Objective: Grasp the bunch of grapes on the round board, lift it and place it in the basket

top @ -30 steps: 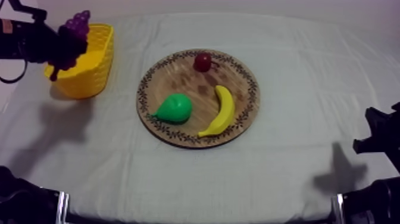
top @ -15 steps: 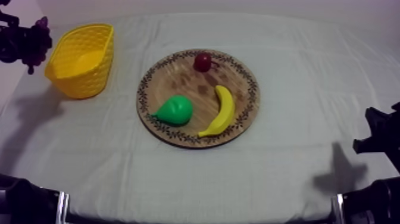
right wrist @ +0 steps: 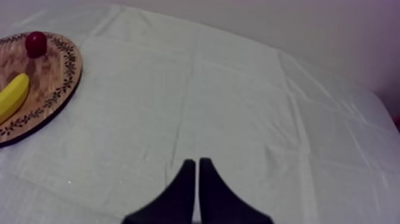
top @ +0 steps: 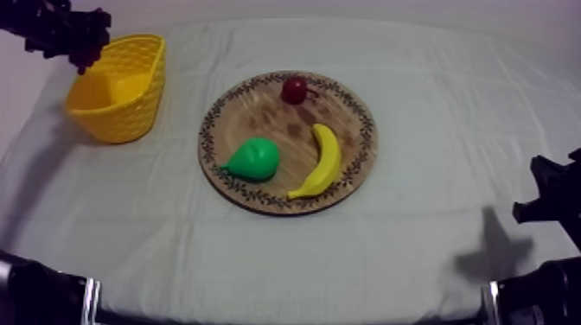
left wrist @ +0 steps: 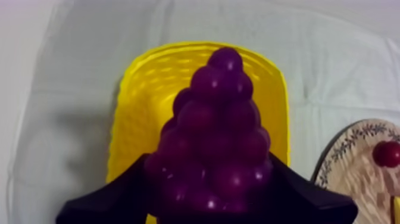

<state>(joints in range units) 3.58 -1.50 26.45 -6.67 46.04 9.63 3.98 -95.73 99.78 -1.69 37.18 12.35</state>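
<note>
From above, my left end effector [top: 67, 35] is hovering at the bench's [top: 450, 130] far left corner, by the yellow basket's [top: 121, 99] far rim; the wooden board [top: 277, 119] is lying mid-bench, carrying a pear [top: 253, 158], a banana [top: 322, 160] and a small red fruit [top: 295, 89]. From my left wrist, my fingers are grasping the bunch of grapes [left wrist: 217, 119] on both sides, above the basket's opening. From my right wrist, my right end effector [right wrist: 195, 179] is sitting clenched on nothing over bare cloth.

Green pear [top: 256, 158] beside yellow banana [top: 322, 161]; small red fruit [top: 294, 89] apart.
</note>
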